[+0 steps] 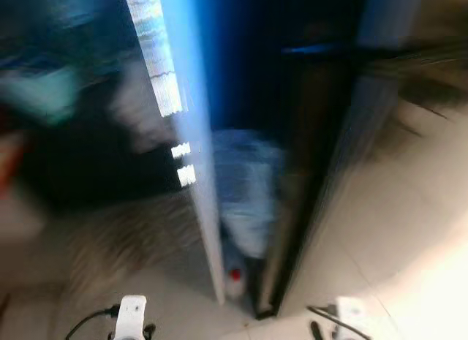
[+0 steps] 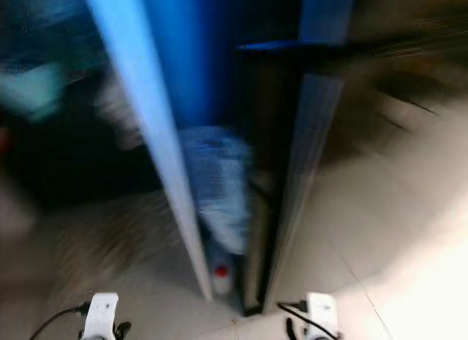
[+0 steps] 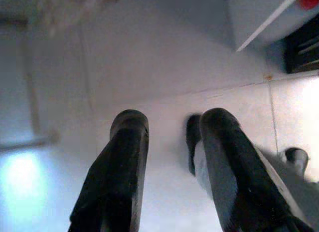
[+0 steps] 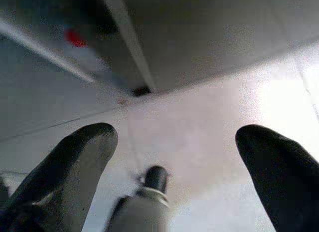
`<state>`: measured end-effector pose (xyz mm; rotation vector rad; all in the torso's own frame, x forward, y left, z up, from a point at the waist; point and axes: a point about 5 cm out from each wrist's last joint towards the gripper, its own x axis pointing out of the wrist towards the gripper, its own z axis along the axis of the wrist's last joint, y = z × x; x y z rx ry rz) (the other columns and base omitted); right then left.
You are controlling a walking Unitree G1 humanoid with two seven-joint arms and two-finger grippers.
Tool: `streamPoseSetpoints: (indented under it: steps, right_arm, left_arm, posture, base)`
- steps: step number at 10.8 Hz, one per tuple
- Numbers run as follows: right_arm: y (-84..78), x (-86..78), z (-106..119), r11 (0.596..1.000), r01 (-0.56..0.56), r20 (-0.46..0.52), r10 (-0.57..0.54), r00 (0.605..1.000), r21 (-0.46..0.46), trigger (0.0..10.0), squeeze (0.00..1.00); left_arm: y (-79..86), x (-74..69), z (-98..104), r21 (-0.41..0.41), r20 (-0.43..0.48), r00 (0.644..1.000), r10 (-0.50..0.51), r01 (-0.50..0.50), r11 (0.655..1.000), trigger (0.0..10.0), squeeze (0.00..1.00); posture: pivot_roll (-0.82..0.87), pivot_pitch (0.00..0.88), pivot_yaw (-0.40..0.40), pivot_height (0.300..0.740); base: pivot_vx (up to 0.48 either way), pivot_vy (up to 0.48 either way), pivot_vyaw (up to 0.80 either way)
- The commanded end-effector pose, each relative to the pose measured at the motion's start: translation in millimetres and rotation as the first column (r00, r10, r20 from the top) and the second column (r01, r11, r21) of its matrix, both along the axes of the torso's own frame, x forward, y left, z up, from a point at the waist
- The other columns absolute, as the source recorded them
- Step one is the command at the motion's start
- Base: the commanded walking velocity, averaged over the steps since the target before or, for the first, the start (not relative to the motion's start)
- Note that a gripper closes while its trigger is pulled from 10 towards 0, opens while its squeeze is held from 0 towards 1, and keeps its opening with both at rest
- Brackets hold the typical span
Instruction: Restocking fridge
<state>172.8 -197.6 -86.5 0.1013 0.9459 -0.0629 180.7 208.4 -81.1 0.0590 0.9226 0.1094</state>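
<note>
Pale floor tiles (image 1: pixel 387 230) run under everything, and the head views are badly smeared by motion blur. Landmark is the fridge door (image 1: pixel 191 135), standing open edge-on with a light strip running down toward the tiles. Just beside its inner face sits a blurry whitish-blue bundle (image 1: pixel 245 190), can't tell what it is, and below that near the door's foot a bottle with a red cap (image 1: pixel 235 276). Beyond that gap stands a dark panel edge (image 1: pixel 307 208). Stuff away from the door on the robot's left is just dark and teal smears. Both arms hang low, pointing at the tiles: left gripper (image 3: pixel 169 142) fingers slightly apart and empty, right gripper (image 4: pixel 177 147) spread wide, empty too.
</note>
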Motion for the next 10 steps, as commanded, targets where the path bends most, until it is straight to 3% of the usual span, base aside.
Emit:
streamPoseSetpoints:
  steps: [1,10]
  right_arm:
    - [6.8,-2.5,-2.1,1.000,-0.014,-0.009,0.014,1.000,0.013,10.0,0.00]
    - [11.3,-2.6,-2.7,0.999,-0.025,-0.010,0.025,1.000,0.024,10.0,0.00]
  left_arm:
    - [4.6,-1.5,0.0,0.013,-0.005,1.000,0.012,-0.012,1.000,10.0,0.00]
    - [2.4,-0.7,0.1,0.007,-0.001,1.000,0.015,-0.015,1.000,10.0,0.00]
  posture:
    - [-0.03,0.033,0.031,0.740]
    - [-0.03,0.039,0.028,0.740]
  base:
    - [0.000,0.000,0.80]
    - [0.000,0.000,0.80]
